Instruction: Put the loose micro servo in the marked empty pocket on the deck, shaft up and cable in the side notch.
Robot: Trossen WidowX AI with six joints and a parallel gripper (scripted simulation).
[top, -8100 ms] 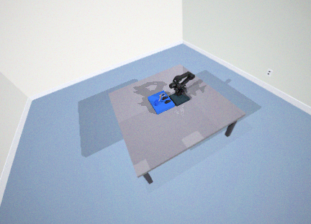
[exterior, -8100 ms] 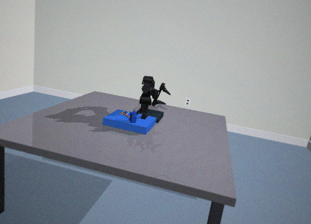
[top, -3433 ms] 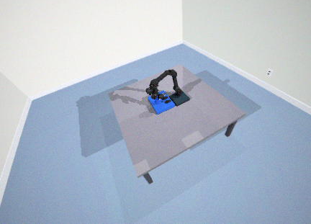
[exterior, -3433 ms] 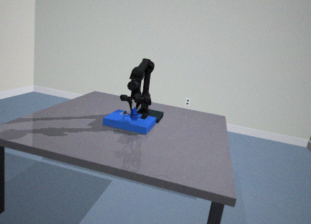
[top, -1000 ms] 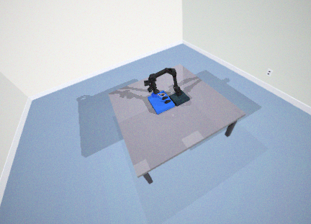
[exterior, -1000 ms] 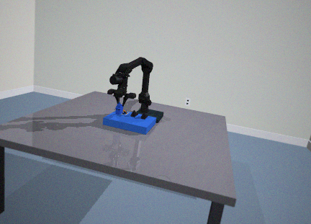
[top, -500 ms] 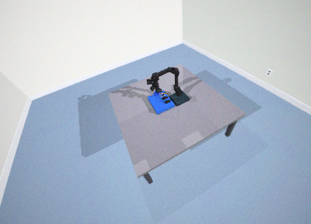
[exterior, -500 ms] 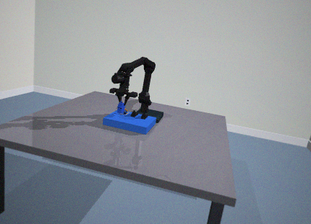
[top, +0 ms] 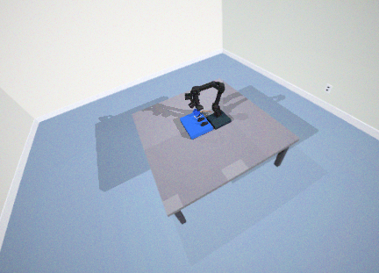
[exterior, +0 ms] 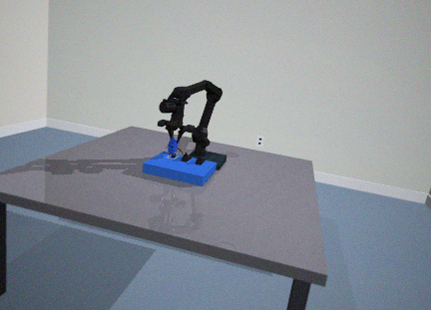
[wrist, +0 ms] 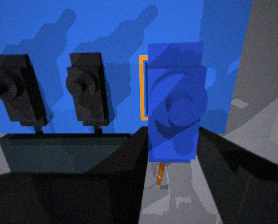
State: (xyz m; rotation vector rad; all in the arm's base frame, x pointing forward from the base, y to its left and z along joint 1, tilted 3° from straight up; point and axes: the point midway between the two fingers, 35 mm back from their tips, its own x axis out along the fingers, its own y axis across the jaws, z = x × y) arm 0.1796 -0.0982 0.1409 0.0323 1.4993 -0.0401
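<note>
Servo: the blue servo (top: 197, 113) (exterior: 173, 146) (wrist: 177, 102) lies between the gripper's fingertips, its body extending beyond them toward the deck side in the wrist view.
Gripper: the gripper (top: 196, 111) (exterior: 174, 139) (wrist: 170, 132) is clamped on the servo, one finger against each side.
Shaft: the round output boss faces the wrist camera.
Cable: an orange cable (wrist: 160, 173) projects from the servo's near end in the wrist view.
Pocket: the orange outline (wrist: 142, 87) shows along the servo's left edge in that view; the servo hides the rest. Seating depth cannot be determined.
Deck: the blue deck (top: 193, 130) (exterior: 179, 170) (wrist: 115, 22) lies beneath the servo.
Fitted servos: two black servos (wrist: 88, 89) stand in a row beside the outline.
</note>
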